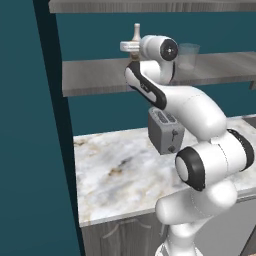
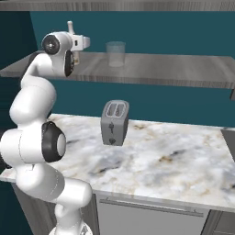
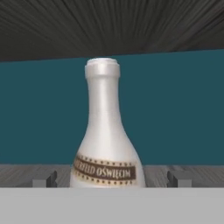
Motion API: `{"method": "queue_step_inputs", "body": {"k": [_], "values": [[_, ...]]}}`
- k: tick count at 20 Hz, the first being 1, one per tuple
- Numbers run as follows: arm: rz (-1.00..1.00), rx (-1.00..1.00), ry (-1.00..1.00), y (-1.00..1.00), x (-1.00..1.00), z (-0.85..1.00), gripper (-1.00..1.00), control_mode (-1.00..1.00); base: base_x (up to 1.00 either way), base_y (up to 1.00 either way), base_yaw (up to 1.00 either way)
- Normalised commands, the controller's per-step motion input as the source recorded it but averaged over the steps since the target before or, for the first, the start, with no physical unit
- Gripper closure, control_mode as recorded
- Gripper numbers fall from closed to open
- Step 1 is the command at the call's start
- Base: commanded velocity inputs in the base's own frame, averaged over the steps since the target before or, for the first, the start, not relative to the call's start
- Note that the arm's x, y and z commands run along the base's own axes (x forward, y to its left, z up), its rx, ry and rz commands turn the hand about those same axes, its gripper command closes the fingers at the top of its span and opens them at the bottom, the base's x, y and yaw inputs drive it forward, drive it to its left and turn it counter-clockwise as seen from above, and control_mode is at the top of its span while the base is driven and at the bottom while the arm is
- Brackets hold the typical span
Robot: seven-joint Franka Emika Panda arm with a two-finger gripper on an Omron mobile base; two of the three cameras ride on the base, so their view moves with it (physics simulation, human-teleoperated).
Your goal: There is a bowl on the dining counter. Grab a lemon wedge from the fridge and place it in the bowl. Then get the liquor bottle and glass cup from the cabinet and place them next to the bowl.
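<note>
With the claw spread wide before it, the liquor bottle, left of the glass cup on the shelf, looks heavy, rigid and slick, best gripped at its broad labelled body.

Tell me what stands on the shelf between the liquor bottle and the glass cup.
Nothing: in the right base view the grey wooden shelf lies bare between the white long-necked liquor bottle and the clear glass cup.

A dark blue-green wall has grey wood shelves. Below is a marble counter with a toaster.
</note>
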Motion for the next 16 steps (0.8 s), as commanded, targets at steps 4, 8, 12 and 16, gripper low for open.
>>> {"method": "queue_step_inputs", "body": {"k": [4, 8, 12, 16], "values": [[0.0, 0.0, 0.0, 0.0, 0.13, 0.0, -1.0, -1.0, 0.0, 0.0, 0.0], [0.0, 0.0, 0.0, 0.01, 0.15, 0.0, -1.0, -1.0, 0.0, 0.0, 0.0], [0.0, 0.0, 0.02, 0.05, 0.15, -0.02, 1.0, -1.0, 0.0, 0.0, 0.0], [0.0, 0.0, 0.03, 0.03, 0.12, -0.05, 1.0, -1.0, 0.0, 0.0, 0.0]]}}
